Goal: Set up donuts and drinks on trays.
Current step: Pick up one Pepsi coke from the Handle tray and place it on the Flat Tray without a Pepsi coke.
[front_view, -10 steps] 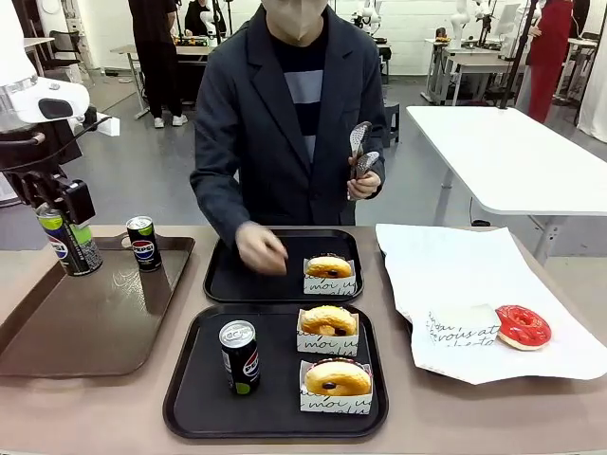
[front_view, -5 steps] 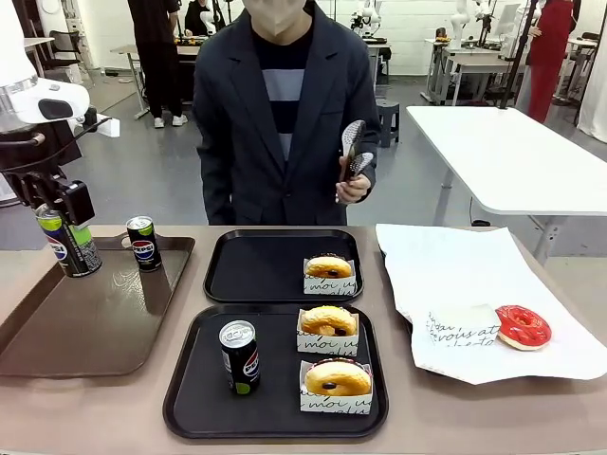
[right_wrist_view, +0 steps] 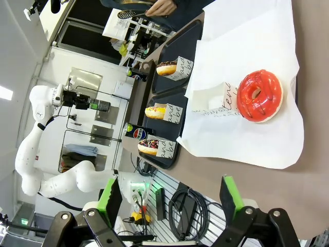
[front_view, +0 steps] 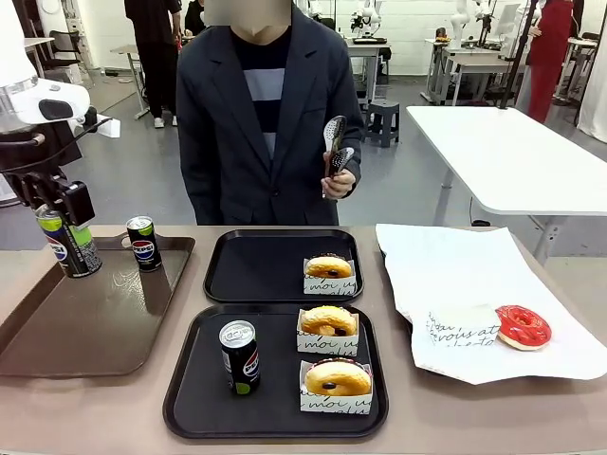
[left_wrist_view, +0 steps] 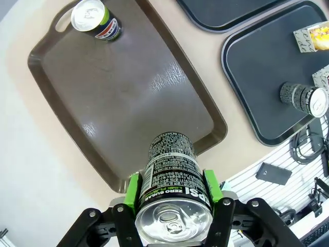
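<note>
I count three soda cans point(front_view: 240, 356), four donuts point(front_view: 328, 320), two black trays point(front_view: 199, 379) at centre. My left gripper point(left_wrist_view: 172, 188) hangs at far left, clamped on the green-marked can point(front_view: 68, 246); my right gripper point(right_wrist_view: 169, 198), jaws apart, looks across at the red donut point(right_wrist_view: 262, 96).

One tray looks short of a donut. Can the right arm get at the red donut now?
Probably yes. The right gripper is open and looks across at the red donut, which lies uncovered on the white paper with nothing between them. The person's hand holds tongs well away from it.
</note>
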Motion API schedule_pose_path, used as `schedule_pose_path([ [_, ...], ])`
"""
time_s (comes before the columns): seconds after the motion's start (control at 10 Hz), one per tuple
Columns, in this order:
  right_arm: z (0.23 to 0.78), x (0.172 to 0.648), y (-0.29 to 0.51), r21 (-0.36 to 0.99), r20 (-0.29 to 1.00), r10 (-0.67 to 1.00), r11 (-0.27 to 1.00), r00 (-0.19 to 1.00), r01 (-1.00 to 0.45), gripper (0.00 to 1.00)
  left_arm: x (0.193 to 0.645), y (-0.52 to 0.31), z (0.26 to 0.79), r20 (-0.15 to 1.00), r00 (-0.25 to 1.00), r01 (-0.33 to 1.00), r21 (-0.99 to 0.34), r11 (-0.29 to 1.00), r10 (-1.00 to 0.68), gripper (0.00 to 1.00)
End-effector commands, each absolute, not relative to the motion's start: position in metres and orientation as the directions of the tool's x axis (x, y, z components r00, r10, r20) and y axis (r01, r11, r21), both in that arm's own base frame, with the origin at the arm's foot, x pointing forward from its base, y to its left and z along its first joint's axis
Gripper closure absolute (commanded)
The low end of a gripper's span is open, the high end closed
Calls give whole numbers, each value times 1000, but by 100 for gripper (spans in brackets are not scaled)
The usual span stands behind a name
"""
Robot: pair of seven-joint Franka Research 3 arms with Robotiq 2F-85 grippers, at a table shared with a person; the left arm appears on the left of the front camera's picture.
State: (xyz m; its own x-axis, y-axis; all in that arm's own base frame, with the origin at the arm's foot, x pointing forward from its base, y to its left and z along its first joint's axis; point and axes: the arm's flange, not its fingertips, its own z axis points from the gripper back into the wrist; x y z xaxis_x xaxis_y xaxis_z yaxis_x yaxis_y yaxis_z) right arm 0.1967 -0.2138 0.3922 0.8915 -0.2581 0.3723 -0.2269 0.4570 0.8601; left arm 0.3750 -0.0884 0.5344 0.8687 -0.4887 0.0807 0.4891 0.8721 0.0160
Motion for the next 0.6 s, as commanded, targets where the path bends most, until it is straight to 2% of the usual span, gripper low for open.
schedule_pose_path([
  [0.0,393,198,-215,861,392,-267,445,880,-248,0,385,-103,531,91,836,543,1,840,-541,42],
  [0.5,393,198,-215,861,392,-267,445,880,-248,0,411,-162,505,70,813,577,45,816,-579,42],
])
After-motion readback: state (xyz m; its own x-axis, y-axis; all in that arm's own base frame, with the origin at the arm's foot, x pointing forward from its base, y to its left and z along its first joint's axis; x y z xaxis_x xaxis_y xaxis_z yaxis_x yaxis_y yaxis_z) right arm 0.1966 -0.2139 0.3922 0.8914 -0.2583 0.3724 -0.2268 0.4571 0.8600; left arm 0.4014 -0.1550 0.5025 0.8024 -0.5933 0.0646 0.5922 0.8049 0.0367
